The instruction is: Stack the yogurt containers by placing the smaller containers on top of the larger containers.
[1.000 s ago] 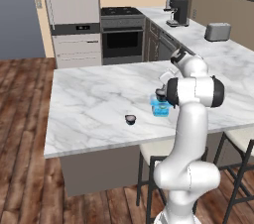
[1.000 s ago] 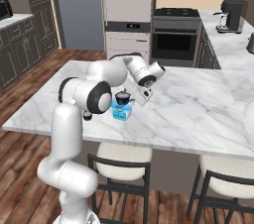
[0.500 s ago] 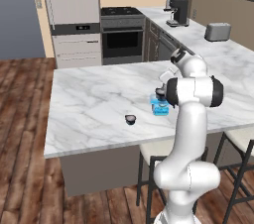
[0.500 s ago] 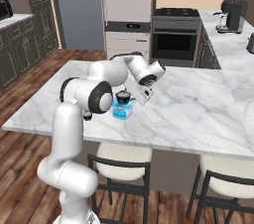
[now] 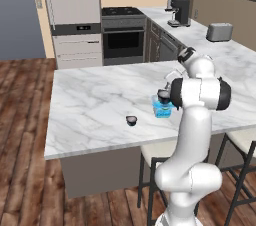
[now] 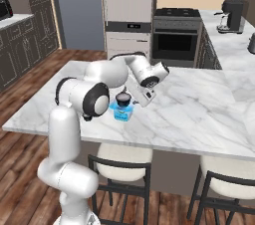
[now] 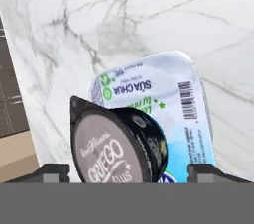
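One dark cup (image 7: 116, 143) with a grey lid is seen resting on top of the light-blue tub (image 7: 168, 99), which stands on the marble island counter (image 5: 95, 105) near its front edge. In the hand view the cup is seen to sit off-centre and apparently tilted, over the near part of the tub's printed lid rather than squarely on it. The gripper (image 7: 129, 171) is placed just above the pair, and its finger tips (image 7: 54, 171) are spread wide, one on each side of the cup, with a clear gap to it; nothing is held.

The second dark cup (image 5: 131, 120) is left on the counter, well apart from the tub, toward the island's other end, so the task is judged part done.

The main risk is judged to lie in the withdrawal: if the hand is lifted at an angle or swung sideways, the cup could be clipped by a finger tip and knocked off the tub, since it is not seated centrally. A rolling cup could be carried over the near counter edge. The tub itself looks light and could be shoved along the smooth marble by the same contact. When the second cup is fetched, the stack could be struck by the arm as it sweeps past
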You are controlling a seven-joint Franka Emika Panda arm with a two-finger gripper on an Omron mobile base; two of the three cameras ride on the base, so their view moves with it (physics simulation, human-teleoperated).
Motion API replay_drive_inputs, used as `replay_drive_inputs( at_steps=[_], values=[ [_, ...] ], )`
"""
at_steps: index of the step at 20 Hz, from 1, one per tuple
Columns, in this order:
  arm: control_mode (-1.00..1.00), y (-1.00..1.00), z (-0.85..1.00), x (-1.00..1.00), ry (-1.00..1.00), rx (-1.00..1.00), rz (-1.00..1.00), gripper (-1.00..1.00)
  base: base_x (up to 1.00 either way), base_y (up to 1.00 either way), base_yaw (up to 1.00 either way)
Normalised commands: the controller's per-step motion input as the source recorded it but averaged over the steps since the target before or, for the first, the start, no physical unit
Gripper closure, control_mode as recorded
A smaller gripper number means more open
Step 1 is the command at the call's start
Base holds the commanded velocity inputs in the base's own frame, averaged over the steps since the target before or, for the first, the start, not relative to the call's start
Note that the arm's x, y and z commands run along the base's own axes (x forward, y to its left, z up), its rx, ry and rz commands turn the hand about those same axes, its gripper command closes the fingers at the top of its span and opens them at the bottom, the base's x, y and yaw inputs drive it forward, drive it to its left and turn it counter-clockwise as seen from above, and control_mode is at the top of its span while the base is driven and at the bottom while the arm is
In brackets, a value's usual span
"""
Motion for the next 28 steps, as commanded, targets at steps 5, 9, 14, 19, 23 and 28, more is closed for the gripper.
replay_drive_inputs(
  at_steps=[5,9,14,19,23,28],
  values=[
    [-1.00,0.01,0.36,-0.74,-0.18,0.00,-0.19,-1.00,0.00,0.00,0.00],
    [-1.00,0.21,0.38,-0.95,-0.18,0.00,-0.25,-1.00,0.00,0.00,0.00],
    [-1.00,0.50,0.54,-0.76,-0.09,-0.04,-0.24,-1.00,0.00,0.00,0.00],
    [-1.00,0.76,0.61,-0.24,0.03,-0.12,-0.19,-1.00,0.00,0.00,0.00],
    [-1.00,0.69,0.50,-0.19,0.12,-0.13,-0.15,-1.00,0.00,0.00,0.00],
    [-1.00,0.56,0.26,-0.28,0.20,-0.11,-0.16,-1.00,0.00,0.00,0.00]
  ],
)
